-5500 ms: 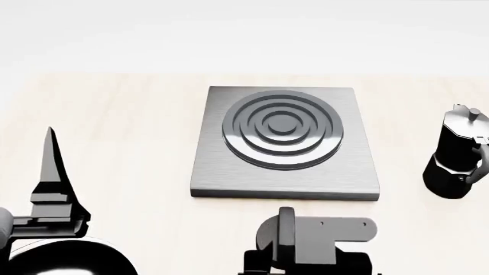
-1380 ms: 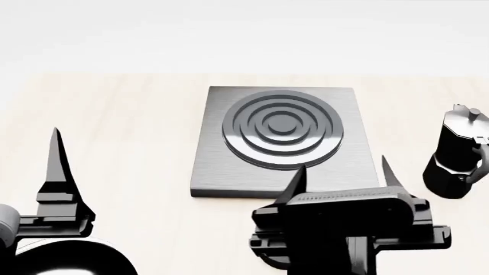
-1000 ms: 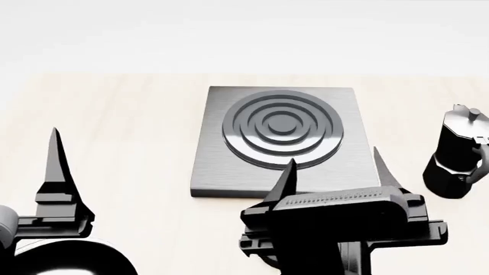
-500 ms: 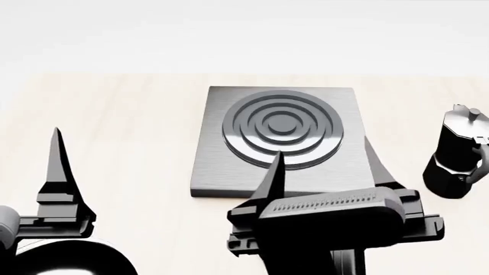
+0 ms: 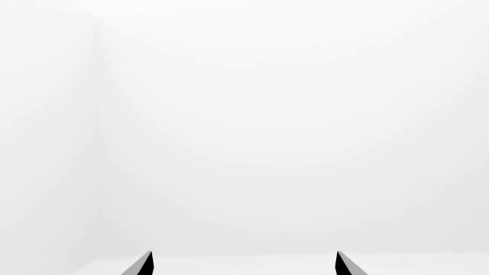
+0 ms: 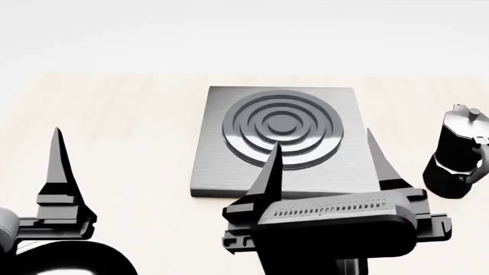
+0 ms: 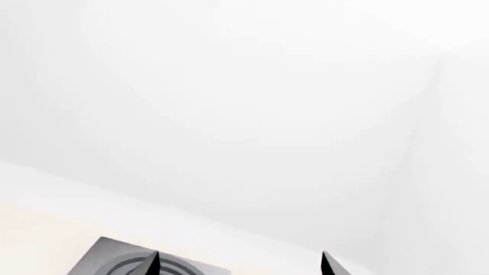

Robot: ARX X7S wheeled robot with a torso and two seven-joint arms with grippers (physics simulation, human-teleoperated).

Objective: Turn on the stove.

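Note:
The stove (image 6: 221,166) is a square brushed-grey plate with a round burner (image 6: 281,126) of concentric rings, lying mid-table. My right gripper (image 6: 322,139) hangs open over its near right part: one fingertip overlaps the burner's front rim, the other stands at the plate's right edge. The right wrist view shows this gripper (image 7: 240,255) with tips wide apart, nothing between them, and a corner of the stove (image 7: 107,258) beyond. My left gripper (image 5: 244,256) is open and empty, far left of the stove; only one of its fingers (image 6: 56,166) shows in the head view.
A black-and-silver moka pot (image 6: 457,154) stands at the table's right, close to the right arm. A black round pan (image 6: 68,258) is partly in view at the near left, under the left arm. Light wooden tabletop (image 6: 130,126) lies left of the stove.
My right gripper has moved forward and left, its fingertips climbing from the stove's front edge up over the burner's rim. The left arm has stayed put.

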